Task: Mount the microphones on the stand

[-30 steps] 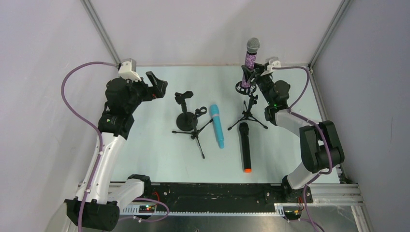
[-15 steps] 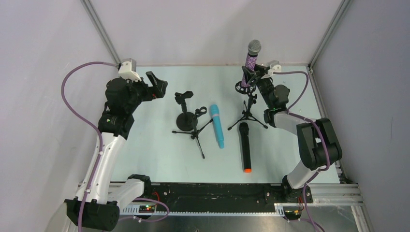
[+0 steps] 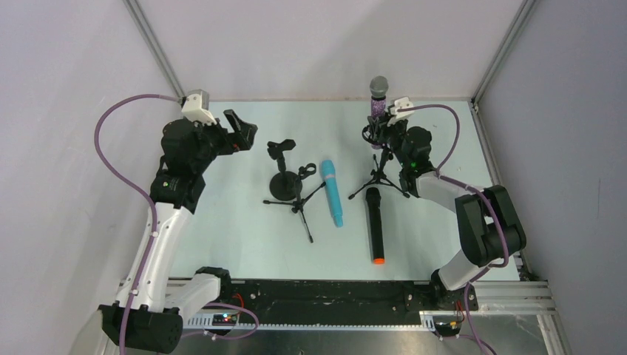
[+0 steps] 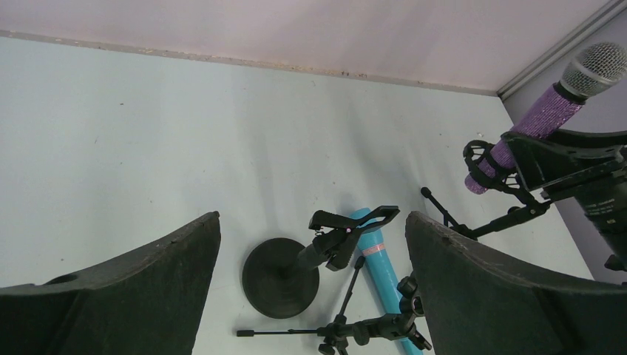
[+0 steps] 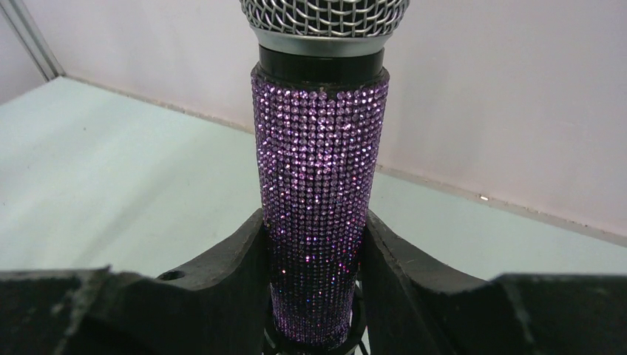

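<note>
One of three is nearly done: the purple microphone (image 3: 378, 105) is clamped upright by the right tool (image 5: 316, 237). Its lower end is judged to be inside the ring clip of the tripod stand (image 3: 380, 176), near the table's far right corner. The light-blue microphone (image 3: 332, 194) and black microphone (image 3: 375, 225) are seen lying mid-table, unattached. The left tool (image 4: 312, 222) is spread wide and empty, raised above the far left part of the table.

On the table (image 3: 222, 229) a round stand (image 3: 282, 185) is set, with a low tripod (image 3: 299, 203) just before it. To their right the middle microphone (image 3: 333, 194) is laid, then the right microphone (image 3: 375, 224). Behind that, the upright microphone (image 3: 379, 92) is seated in a tall tripod's (image 3: 381, 177) ring, between the right fingers (image 5: 222, 281).
</note>
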Tool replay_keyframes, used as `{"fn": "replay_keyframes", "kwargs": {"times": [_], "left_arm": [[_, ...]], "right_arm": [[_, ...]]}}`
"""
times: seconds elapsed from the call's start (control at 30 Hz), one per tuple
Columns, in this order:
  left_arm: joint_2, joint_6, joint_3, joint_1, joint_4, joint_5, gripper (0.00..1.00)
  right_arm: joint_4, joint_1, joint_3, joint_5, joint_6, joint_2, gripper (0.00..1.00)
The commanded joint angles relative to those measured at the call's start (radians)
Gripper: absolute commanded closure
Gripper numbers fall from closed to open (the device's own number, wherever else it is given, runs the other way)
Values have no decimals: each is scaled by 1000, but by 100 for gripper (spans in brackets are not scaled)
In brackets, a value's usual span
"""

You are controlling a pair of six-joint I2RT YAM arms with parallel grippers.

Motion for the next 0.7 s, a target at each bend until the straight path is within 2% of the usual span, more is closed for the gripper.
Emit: {"fn": "replay_keyframes", "kwargs": {"times": [0.0, 0.3, 0.57, 0.67], "left_arm": [[3, -13, 17, -6, 31, 14, 2], [0, -9, 17, -9, 30, 10, 2], [-1, -8, 18, -9, 31, 11, 2], [-2, -9, 18, -8, 31, 9, 2]], "right_arm": [[-42, 31, 19, 54, -90, -46, 100], [-56, 58, 18, 69, -52, -46, 100], [-93, 63, 18, 180, 25, -56, 100], [-118, 62, 18, 190, 38, -69, 90]]}}
